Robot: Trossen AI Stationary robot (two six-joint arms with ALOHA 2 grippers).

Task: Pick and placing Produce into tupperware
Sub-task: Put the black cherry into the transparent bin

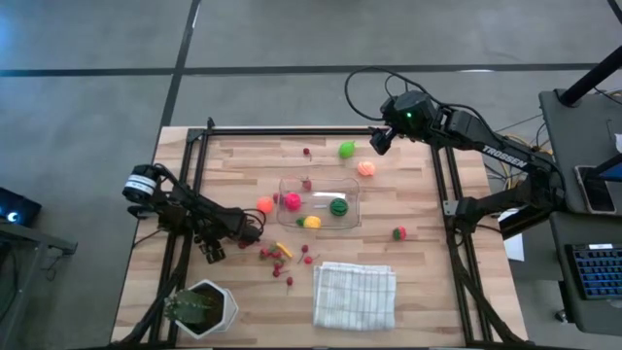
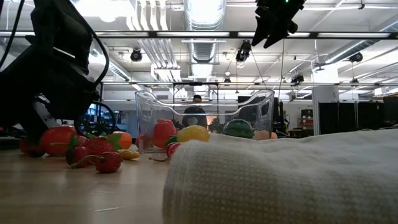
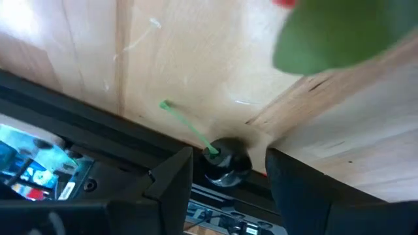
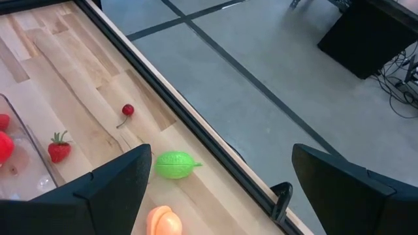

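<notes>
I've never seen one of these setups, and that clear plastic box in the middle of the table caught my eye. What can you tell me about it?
The tupperware is a clear, shallow, rectangular plastic container with rounded corners, lying open and lidless near the middle of the wooden table. Inside it are a pink fruit, a yellow piece, a striped dark green ball and a small red berry. An orange fruit sits just outside its left end. Neither gripper touches it.

Dark cabled arms, white "TROSSEN" lettering
</notes>
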